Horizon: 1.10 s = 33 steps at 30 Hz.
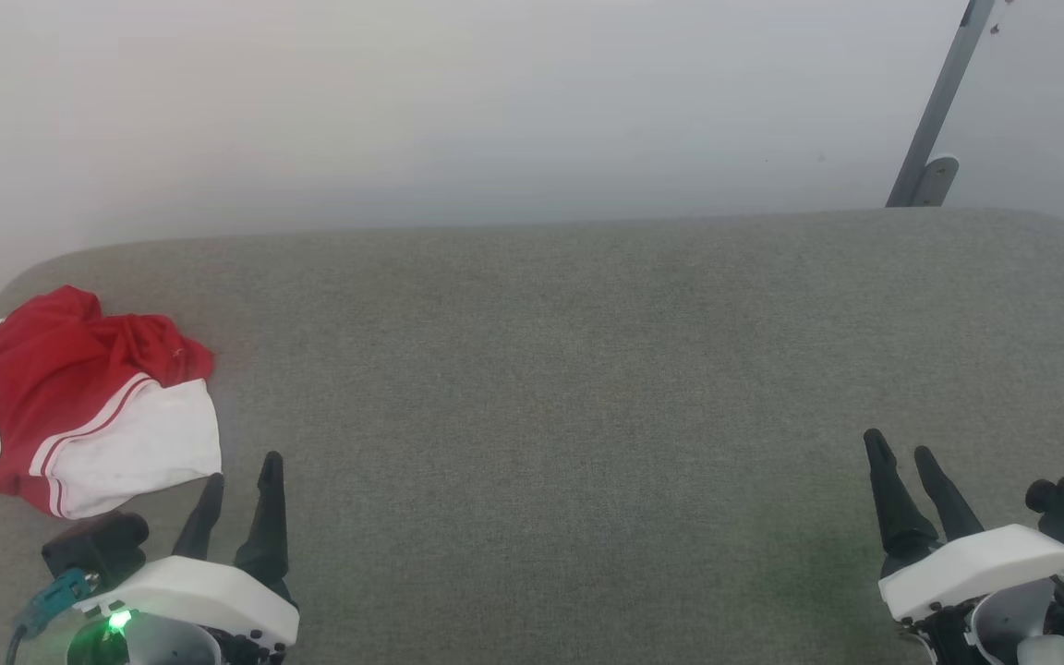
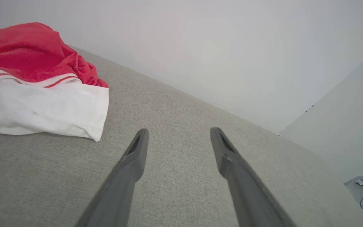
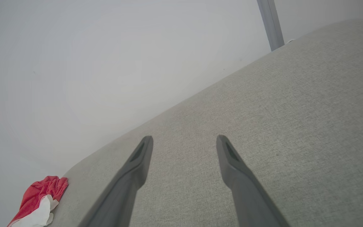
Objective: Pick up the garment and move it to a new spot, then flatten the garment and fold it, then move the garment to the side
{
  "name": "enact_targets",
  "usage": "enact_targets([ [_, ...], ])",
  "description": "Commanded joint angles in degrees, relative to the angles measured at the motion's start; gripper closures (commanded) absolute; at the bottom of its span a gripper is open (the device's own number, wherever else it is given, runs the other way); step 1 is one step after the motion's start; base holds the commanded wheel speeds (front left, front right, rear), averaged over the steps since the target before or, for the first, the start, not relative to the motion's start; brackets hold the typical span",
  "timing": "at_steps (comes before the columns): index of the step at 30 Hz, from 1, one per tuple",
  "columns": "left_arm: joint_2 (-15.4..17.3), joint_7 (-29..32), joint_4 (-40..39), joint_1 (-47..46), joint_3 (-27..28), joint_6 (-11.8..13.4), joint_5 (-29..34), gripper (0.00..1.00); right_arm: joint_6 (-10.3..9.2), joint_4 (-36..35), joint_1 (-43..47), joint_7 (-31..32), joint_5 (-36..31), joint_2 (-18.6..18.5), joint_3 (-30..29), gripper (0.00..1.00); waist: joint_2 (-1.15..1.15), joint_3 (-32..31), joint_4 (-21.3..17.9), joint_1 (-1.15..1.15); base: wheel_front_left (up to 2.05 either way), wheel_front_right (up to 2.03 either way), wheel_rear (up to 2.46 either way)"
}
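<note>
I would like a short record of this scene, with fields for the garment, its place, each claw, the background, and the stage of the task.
garment: red and white shirt, crumpled in a heap, neither flattened nor folded
place: far left of the grey fabric surface, near its rounded corner
left claw: open, empty, beside the garment's white part, not touching it
right claw: open, empty, at the right side, far from the garment
background: pale wall; grey metal bar at upper right
stage: garment not yet picked up

Head view high above grey surface [image 1: 587, 369], wrist views low, all share garment [image 1: 70, 397]
</note>
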Motion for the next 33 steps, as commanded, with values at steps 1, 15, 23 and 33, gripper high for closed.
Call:
enact_targets([
  [1, 0.68, -0.42, -0.77, 0.13, 0.1, 0.24, 1.21, 0.0, 0.02, -0.84, -0.35, -0.36, -0.94, -0.25, 0.05, 0.0, 0.0, 0.0, 0.0, 0.0, 0.0, 0.0, 0.0],
  [15, 1.65, -2.56, -2.84, 1.94, -0.55, 1.4, 9.34, 0.0, 0.03, -2.64, 0.73, -1.12, -8.4, -0.9, 0.64, 0.0, 0.0, -0.6, 0.01, 0.0, 0.0, 0.0, 0.0],
  [23, 2.35, -3.64, -3.61, 2.98, -1.36, 2.04, 13.54, 0.0, 0.03, -3.35, 1.04, -1.65, -12.38, -1.17, 0.71, 0.0, 0.0, -0.89, 0.02, 0.0, 0.0, 0.0, 0.0],
  [33, 3.11, -5.01, -4.59, 3.52, -2.57, 2.86, 18.19, 0.0, 0.03, -4.21, 1.34, -2.24, -17.25, -1.27, 0.62, 0.0, 0.0, -1.26, 0.05, 0.0, 0.0, 0.0, 0.0],
])
